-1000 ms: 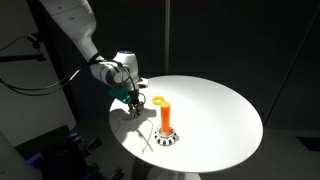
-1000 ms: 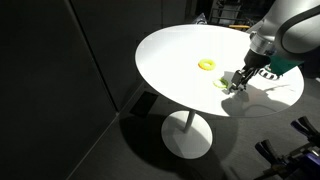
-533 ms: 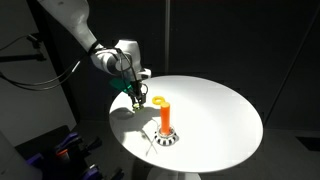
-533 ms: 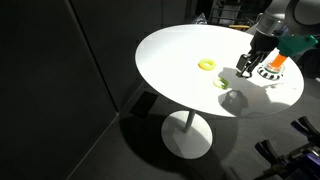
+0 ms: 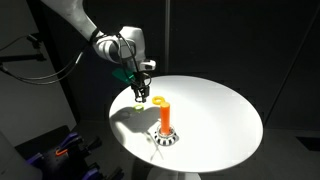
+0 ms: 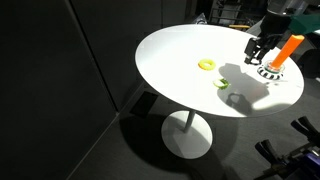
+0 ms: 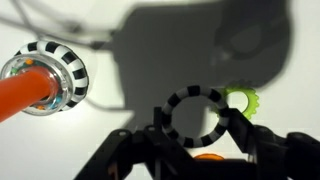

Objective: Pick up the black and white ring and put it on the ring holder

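Note:
My gripper (image 7: 197,126) is shut on the black and white ring (image 7: 176,103) and holds it in the air above the white table (image 5: 220,108). In both exterior views the gripper (image 5: 140,95) (image 6: 252,52) hangs beside the ring holder (image 5: 166,120) (image 6: 281,55), an orange peg on a checkered base. In the wrist view the ring holder (image 7: 45,78) lies at the far left, apart from the held ring. The ring is too small to make out in the exterior views.
A yellow ring (image 5: 158,102) (image 6: 207,65) lies on the table near the holder. A green toothed ring (image 7: 243,99) (image 6: 223,83) lies on the table below the gripper. The table edge (image 6: 160,85) drops to a dark floor.
The gripper has risen off the table with the black and white ring in it and moved towards the ring holder.

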Available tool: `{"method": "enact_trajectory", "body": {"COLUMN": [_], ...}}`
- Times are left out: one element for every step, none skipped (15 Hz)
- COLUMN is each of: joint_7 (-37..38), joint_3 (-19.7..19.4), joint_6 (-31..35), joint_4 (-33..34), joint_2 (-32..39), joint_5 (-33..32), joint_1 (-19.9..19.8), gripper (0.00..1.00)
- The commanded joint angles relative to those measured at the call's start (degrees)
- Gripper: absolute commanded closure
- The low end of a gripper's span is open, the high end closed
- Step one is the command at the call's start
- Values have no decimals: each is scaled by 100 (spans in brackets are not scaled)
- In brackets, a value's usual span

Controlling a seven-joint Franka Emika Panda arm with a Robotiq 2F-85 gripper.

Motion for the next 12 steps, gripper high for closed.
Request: {"method": "enact_trajectory", "body": {"joint_7": [198, 192, 188, 201, 221, 224, 230, 230, 221, 216, 208, 199], "joint_3": [-82, -104, -131, -163, -208, -242, -275, -315, -349, -381, -413, -441], "joint_6": [-414, -469, -517, -568, -605, -634, -654, -686, -714, -754, -797, -849], "joint_4": [127, 150, 177, 210, 240, 267, 292, 324, 346, 378, 409, 440], "joint_2": [-302, -350, -400, -448, -501, -544, -580, -623, -666, -698, -730, -761], "joint_5": [-143, -135, -127, -125, -140, -132, -132, -117, -107, -99, -81, -64], "joint_1": [-117, -151, -195, -244, -295, -345, -392, -450, -503, -555, -605, -652], "gripper": [59, 59, 59, 59, 59, 59, 59, 59, 59, 59, 59, 59]}}
